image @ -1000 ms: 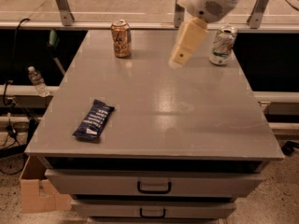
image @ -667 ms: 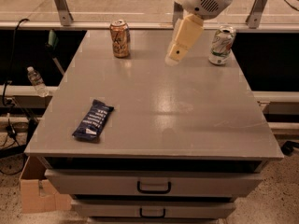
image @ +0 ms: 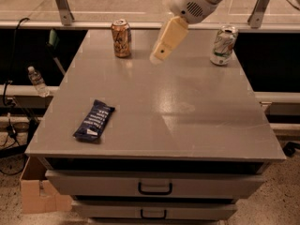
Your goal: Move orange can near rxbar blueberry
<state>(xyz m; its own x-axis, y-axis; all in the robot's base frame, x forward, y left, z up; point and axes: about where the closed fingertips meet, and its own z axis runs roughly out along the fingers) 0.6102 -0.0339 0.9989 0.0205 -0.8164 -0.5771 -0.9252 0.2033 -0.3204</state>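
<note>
Tabletop [image: 197, 125]: end effector [image: 160, 56] near orange can [image: 121, 38].

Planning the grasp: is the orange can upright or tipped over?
Upright: the orange can stands on its base, silver top up. The gripper hovers beside it, not touching it.

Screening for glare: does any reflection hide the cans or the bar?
Camera view: no; a pale sheen lies mid-table, clear of the orange can, the rxbar blueberry and the white can; the hand hovers between the cans.
</note>
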